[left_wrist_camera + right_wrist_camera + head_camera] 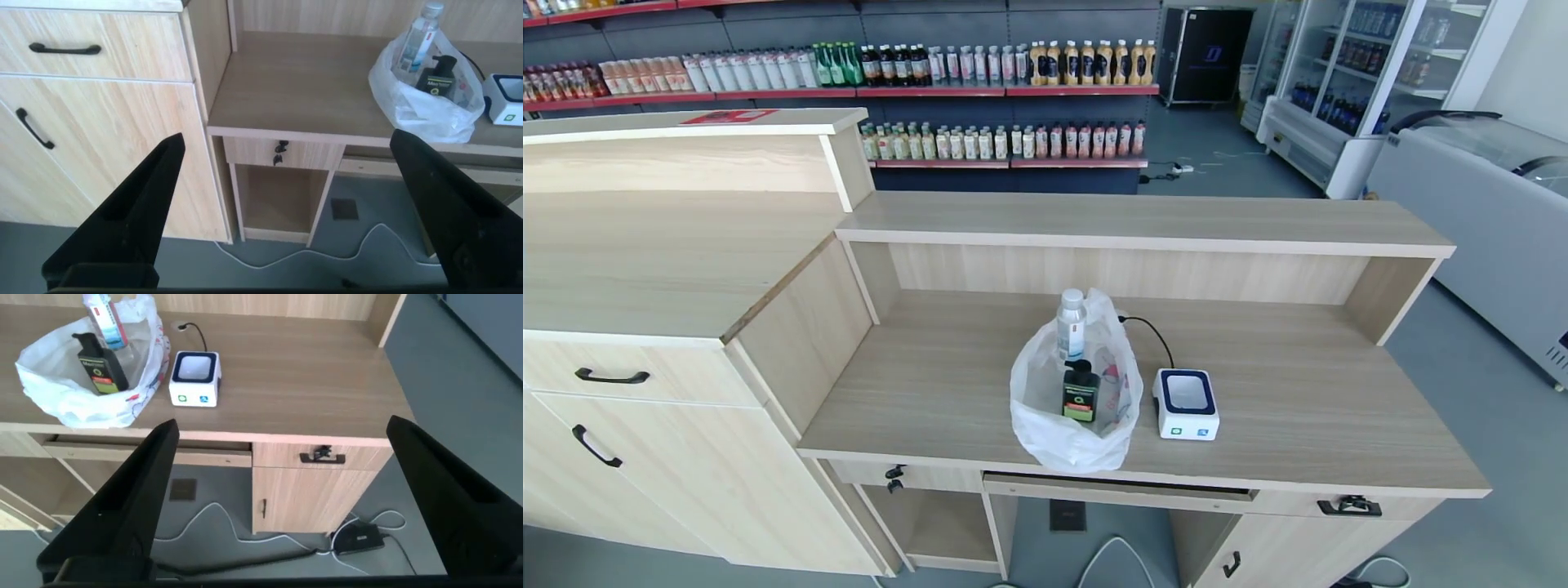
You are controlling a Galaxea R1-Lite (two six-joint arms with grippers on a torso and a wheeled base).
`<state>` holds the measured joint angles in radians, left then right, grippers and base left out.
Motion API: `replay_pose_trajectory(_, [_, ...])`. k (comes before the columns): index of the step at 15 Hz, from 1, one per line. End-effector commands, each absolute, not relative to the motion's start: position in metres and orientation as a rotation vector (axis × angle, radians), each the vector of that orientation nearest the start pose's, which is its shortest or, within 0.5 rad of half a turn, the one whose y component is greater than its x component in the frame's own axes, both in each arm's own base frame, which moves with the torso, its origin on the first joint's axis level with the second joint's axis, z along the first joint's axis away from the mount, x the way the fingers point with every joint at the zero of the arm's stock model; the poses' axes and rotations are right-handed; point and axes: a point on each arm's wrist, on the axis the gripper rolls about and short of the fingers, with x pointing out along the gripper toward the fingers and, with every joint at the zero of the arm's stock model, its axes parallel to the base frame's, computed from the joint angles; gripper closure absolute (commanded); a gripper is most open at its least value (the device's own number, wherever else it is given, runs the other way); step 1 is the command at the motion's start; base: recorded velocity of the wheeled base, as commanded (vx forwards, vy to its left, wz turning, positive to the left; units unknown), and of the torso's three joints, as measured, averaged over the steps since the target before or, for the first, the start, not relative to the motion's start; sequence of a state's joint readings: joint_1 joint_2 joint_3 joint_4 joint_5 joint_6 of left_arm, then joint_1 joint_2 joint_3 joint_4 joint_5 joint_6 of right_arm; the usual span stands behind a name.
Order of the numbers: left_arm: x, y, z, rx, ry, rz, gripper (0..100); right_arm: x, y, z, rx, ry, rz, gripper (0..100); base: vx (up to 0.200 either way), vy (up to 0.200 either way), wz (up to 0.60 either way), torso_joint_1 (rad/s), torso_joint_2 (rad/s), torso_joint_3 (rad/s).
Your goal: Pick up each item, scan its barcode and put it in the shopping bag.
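Note:
A white plastic shopping bag [1062,437] stands on the wooden counter [1298,400], holding a clear bottle [1071,323] and a dark pump bottle [1081,391]. A white barcode scanner [1186,403] sits just right of the bag. My left gripper [286,212] hangs open above and in front of the counter's left end, with the bag [413,102] far beyond it. My right gripper [278,498] is open too, before the counter's right half, the bag [73,392] and scanner [194,377] up ahead. Both grippers hold nothing.
A taller cabinet [670,269] with drawers adjoins the counter on the left. A raised shelf [1143,220] runs along the counter's back. A black cable [1152,331] leads from the scanner. Shelves of bottles and fridges stand behind.

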<state>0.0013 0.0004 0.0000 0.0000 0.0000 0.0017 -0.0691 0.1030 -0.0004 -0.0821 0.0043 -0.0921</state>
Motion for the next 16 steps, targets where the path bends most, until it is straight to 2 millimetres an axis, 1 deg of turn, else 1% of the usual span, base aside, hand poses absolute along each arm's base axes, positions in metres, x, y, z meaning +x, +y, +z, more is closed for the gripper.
replay_pose_trajectory(1, [-0.0228,0.0,0.0755,0.002,0.0,0.002,0,-0.0156,0.0008,0.0855,-0.092,0.01,-0.052,0,0.0,0.0,0.0,0.0,0.0,0.0])
replay_pose_trajectory(4, [-0.0228,0.0,0.0755,0.002,0.0,0.002,0,-0.0177,0.0003,0.0851,-0.091,-0.016,-0.024,0,0.0,0.0,0.0,0.0,0.0,0.0])
replay_pose_trajectory(5, [-0.0228,0.0,0.0755,0.002,0.0,0.002,0,-0.0221,0.0001,0.0836,-0.091,-0.065,0.0,0,0.0,0.0,0.0,0.0,0.0,0.0])
replay_pose_trajectory(10, [-0.0228,0.0,0.0755,0.002,0.0,0.002,0,-0.0228,0.0005,0.0771,-0.08,-0.016,0.022,0,0.0,0.0,0.0,0.0,0.0,0.0])
replay_pose_trajectory(16, [-0.0228,0.0,0.0755,0.002,0.0,0.002,0,-0.0228,0.0005,0.0766,-0.069,-0.011,0.021,0,0.0,0.0,0.0,0.0,0.0,0.0])
